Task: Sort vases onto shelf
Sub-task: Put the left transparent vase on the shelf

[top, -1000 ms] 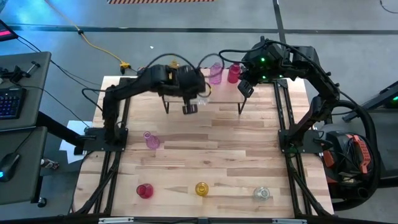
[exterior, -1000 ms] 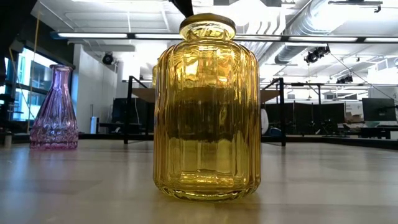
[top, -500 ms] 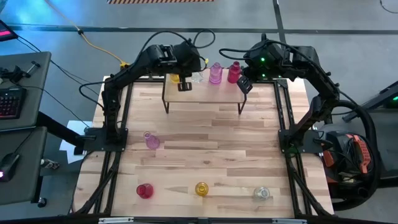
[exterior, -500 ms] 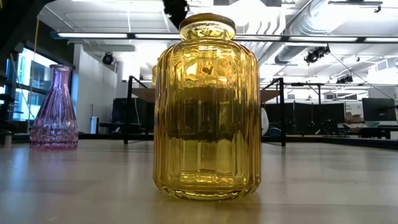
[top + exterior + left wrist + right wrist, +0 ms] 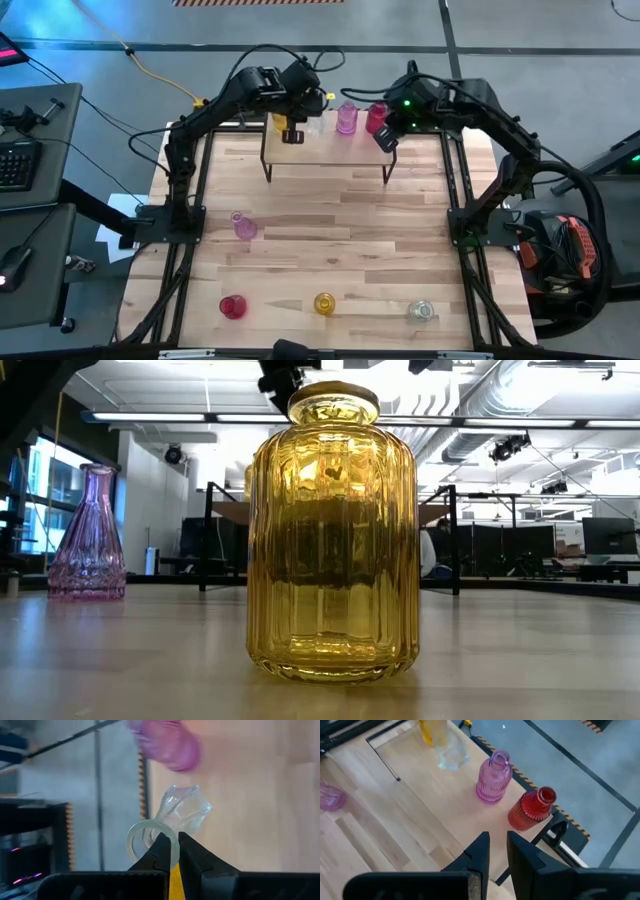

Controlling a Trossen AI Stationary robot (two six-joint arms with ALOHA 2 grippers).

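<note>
Since the earlier frame the left tool [image 5: 293,136] has shifted a little from the shelf's front edge to further over the shelf [image 5: 325,150] at the far edge, its fingers pinched on the rim of a clear vase [image 5: 172,817]. Nearest the camera, four vases wait on the pale wood worktop [image 5: 330,240]: red [image 5: 232,306], yellow [image 5: 324,303], clear [image 5: 421,312] and pink [image 5: 243,226]. Placing is underway; next, the vase must be set down upright and released. Beside the shelf's red vase [image 5: 532,809] hovers the right tool [image 5: 385,139], fingers nearly together, empty. Beyond lies grey floor.
</note>
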